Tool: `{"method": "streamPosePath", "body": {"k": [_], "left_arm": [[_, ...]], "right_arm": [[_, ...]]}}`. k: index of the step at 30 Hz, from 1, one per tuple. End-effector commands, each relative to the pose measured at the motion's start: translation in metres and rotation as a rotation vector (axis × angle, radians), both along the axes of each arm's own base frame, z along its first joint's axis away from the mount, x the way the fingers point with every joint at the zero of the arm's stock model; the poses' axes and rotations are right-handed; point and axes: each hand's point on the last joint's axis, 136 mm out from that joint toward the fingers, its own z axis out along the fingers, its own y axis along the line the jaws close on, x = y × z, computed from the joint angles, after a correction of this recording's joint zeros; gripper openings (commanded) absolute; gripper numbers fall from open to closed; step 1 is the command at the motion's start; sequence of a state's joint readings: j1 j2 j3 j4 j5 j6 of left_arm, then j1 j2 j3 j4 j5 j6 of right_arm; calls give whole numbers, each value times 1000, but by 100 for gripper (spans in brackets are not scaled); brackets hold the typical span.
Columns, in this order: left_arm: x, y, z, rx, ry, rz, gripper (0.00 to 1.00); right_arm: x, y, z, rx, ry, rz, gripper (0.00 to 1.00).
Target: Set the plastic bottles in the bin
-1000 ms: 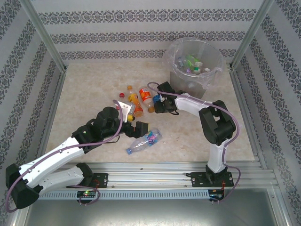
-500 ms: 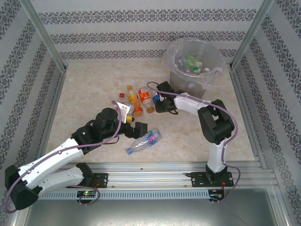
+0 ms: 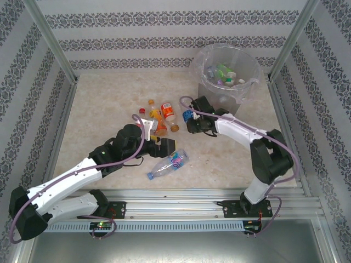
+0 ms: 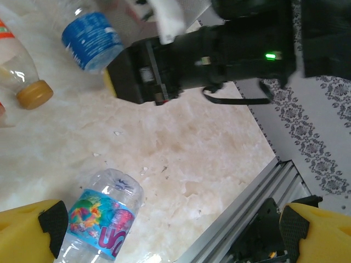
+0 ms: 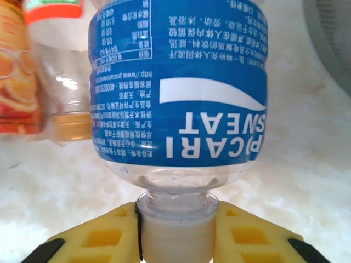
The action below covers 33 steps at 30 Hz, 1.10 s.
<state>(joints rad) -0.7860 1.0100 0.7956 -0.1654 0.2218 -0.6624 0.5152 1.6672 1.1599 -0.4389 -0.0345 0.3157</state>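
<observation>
Closing up in the overhead view: the right gripper has shut on the blue-labelled bottle, and its arm has swung clear of the other bottles. The bin stands just behind it. The left gripper hangs wide open near the bright-labelled bottle.

From the left wrist, that bright-labelled bottle lies untouched on the table beside one of the spread yellow fingers.

From the right wrist, the jaws pinch the blue-labelled bottle at its white cap. A firm pick, I'd say, with the move to the left gripper next.
</observation>
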Motion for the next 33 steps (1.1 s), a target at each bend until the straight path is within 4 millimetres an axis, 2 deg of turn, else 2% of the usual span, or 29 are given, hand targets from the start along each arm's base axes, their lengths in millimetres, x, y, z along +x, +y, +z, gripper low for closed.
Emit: {"method": "streamPosePath", "body": {"k": [1,12,16,19,25,30,33], "left_arm": [[10,-9,7,-113,52,50,100],[56,-19,17,-375,78,137,100],[71,-25,27,-460,61,115,100],[75,-32,35,-503,42,84,100],[75,-44,35,-583,55,18,100],[76,-46,33,-572,62,15,100],[75,-46,32,-561,66,12,95]], "right_arm": [[-22,2,23,56,-8,31,27],[-80,14,87,257,-18,128,26],[-100,20,103,319,-10,168,26],[-111,24,109,354,3,193,27],[-128,37,115,414,28,251,27],[-134,43,116,439,35,269,27],[-135,44,117,447,34,272,27]]}}
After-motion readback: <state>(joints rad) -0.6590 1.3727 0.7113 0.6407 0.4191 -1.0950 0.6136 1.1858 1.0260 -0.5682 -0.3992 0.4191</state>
